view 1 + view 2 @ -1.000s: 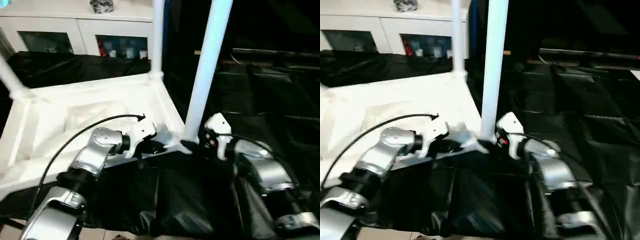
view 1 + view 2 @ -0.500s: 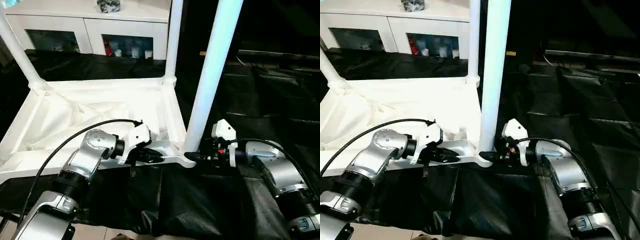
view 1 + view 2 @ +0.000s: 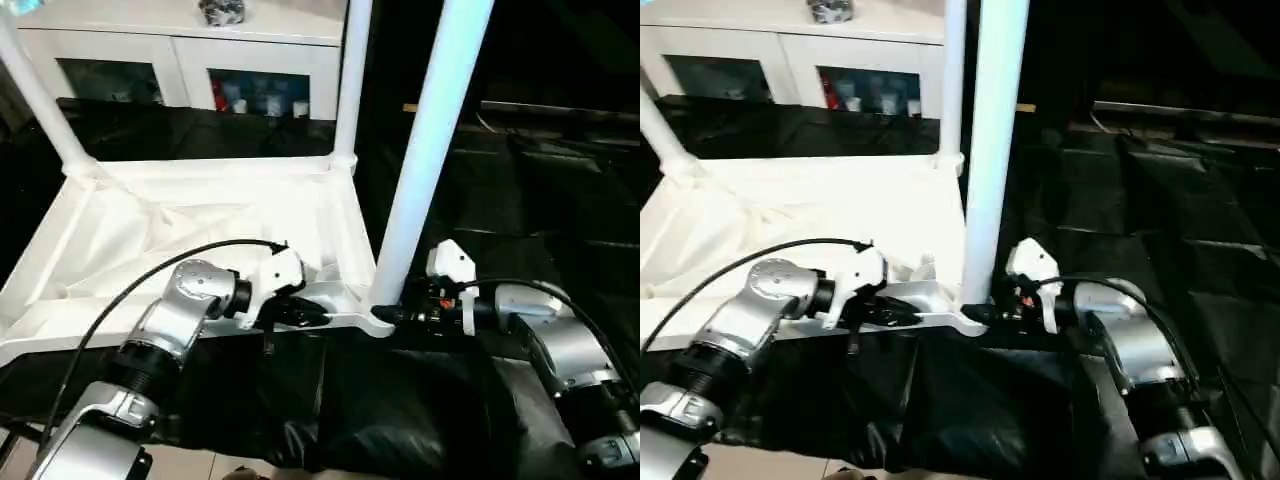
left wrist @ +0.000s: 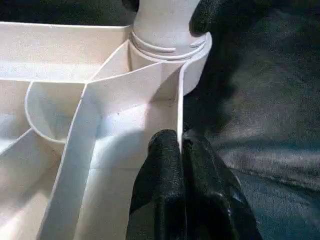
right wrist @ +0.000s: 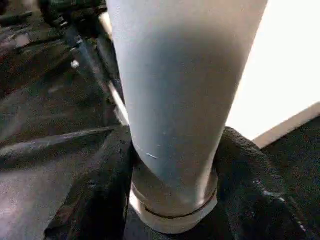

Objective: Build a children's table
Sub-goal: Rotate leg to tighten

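Tabletop: the white tabletop (image 3: 200, 225) is lying upside down on my black-covered counter (image 3: 520, 240), with its ribbed underside facing up.
Legs: three white legs are standing up from its corner sockets. One is at the far left (image 3: 40, 100), one at the far right (image 3: 350, 80), and the big near-right leg (image 3: 430, 150) is rising right in front of me.
Left claw: my left claw (image 4: 181, 165) is pinching the thin near edge wall of the tabletop, just left of the near-right corner socket (image 4: 195, 55). Its two black fingers (image 4: 162, 190) are sitting almost together with the wall between them.
Right claw: my right claw (image 5: 172, 170) is reaching in from the right and wrapping around the bottom of the near-right leg, where it is going into the socket. One black finger (image 5: 95, 195) is sitting on each side of the leg and touching it.
Behind: a white cabinet (image 3: 180, 60) with glass doors is standing beyond the counter.
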Robot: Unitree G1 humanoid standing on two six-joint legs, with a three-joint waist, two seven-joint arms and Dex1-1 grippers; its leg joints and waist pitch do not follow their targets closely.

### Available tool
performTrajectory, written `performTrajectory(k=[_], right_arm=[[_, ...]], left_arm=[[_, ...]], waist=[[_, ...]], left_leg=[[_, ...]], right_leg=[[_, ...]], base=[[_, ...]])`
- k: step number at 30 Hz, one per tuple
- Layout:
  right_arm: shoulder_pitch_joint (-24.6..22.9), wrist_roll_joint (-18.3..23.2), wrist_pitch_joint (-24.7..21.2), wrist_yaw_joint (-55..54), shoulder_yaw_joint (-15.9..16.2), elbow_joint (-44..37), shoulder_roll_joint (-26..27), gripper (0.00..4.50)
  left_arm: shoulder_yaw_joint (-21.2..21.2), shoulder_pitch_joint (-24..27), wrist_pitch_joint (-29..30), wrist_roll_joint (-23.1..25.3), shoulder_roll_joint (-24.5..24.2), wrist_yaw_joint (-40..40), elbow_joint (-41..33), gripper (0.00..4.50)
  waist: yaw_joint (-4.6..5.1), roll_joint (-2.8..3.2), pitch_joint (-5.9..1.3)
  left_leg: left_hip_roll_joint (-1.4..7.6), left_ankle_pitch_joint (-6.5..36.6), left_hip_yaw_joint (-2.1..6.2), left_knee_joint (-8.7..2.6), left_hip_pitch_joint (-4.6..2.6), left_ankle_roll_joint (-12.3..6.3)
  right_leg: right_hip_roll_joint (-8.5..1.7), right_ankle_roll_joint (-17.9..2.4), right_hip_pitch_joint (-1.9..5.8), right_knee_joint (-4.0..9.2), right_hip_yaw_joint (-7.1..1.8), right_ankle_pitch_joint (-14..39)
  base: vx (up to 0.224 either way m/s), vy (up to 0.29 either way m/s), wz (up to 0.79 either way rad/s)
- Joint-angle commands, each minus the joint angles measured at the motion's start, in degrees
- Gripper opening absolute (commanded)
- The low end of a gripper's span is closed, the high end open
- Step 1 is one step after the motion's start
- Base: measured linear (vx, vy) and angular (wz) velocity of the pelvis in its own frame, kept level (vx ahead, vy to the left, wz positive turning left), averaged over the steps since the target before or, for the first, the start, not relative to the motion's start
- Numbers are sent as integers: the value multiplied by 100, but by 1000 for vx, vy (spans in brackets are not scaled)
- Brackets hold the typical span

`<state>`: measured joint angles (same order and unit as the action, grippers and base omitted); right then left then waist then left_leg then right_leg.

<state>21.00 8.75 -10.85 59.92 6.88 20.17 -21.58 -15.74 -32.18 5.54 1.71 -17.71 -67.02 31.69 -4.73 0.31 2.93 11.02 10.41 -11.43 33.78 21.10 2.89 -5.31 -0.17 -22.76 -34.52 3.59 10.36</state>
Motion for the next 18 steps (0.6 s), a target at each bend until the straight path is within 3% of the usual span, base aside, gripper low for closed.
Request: performTrajectory(k=[1, 2, 3, 9, 14, 15, 18], right_arm=[[-124, -31, -191, -597, 363, 116, 699, 206], [-123, -65, -219, -782, 338, 155, 796, 206], [-129, -89, -215, -894, 328, 171, 856, 204], [128, -259, -252, -2404, 61, 645, 1801, 201], [597, -477, -118, -3729, -260, 1203, 2450, 201], [642, -475, -44, -3734, -272, 1222, 2491, 235], [671, -391, 84, -3699, -371, 1170, 2549, 272]], left_arm=[[74, -365, 137, 72, 484, 950, 92, 0], [77, -392, 163, 96, 545, 1059, 124, 0], [81, -408, 179, 114, 585, 1139, 145, 0], [280, -833, 608, 211, 1240, 2294, 582, 0], [243, -1053, 561, 409, 1546, 2797, 832, 0], [212, -1073, 506, 455, 1546, 2798, 858, 0], [150, -1099, 346, 522, 1494, 2735, 930, 0]], waist=[[61, -16, -313], [92, -33, -311], [104, -65, -317], [216, -32, -301], [291, -28, -331], [270, 66, -336], [283, 19, -353]], left_leg=[[233, 1575, 99, -429, -115, -81], [213, 1785, 127, -443, -127, 35], [214, 1813, 139, -447, -129, 66], [193, 2043, 171, -465, -119, 142], [190, 1948, 174, -477, -96, 120], [187, 1942, 179, -472, -108, 122], [187, 1826, 149, -464, -84, 10]], right_leg=[[-313, -1267, 184, 465, -245, 1732], [-322, -1096, 190, 510, -228, 2229], [-323, -1017, 194, 525, -226, 2353], [-323, -819, 137, 594, -214, 2710], [-314, -911, 156, 579, -215, 2246], [-322, -946, 155, 564, -223, 2146], [-298, -1053, 186, 533, -230, 1676]], base=[[0, 0, 0], [0, 0, 0], [0, 0, 0], [0, 0, 0], [0, 0, 0], [0, 0, 0], [0, 0, 0]])
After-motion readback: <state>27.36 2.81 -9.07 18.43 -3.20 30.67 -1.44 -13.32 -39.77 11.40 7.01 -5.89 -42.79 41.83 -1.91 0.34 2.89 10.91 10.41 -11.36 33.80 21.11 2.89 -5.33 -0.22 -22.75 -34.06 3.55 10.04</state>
